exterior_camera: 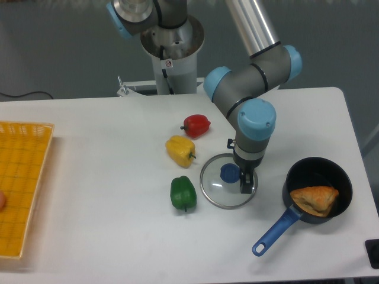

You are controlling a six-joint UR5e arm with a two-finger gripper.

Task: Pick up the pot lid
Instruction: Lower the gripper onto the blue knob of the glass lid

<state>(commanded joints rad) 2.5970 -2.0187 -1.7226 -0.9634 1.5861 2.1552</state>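
Note:
A round glass pot lid [220, 190] with a metal rim and a blue knob [229, 172] lies flat on the white table. My gripper [241, 177] points straight down over the lid's right half, right beside the knob. One dark finger [246, 181] shows just right of the knob and hangs clear above the glass. The other finger is hidden behind the knob or the wrist, so the gap between the fingers cannot be read. The lid rests on the table and is not lifted.
A black pot [333, 174] with a blue handle [276, 231] holds a pastry [314, 199] right of the lid. Red [196, 125], yellow [180, 150] and green [183, 193] peppers lie left of the lid. A yellow basket [21, 189] sits at the left edge.

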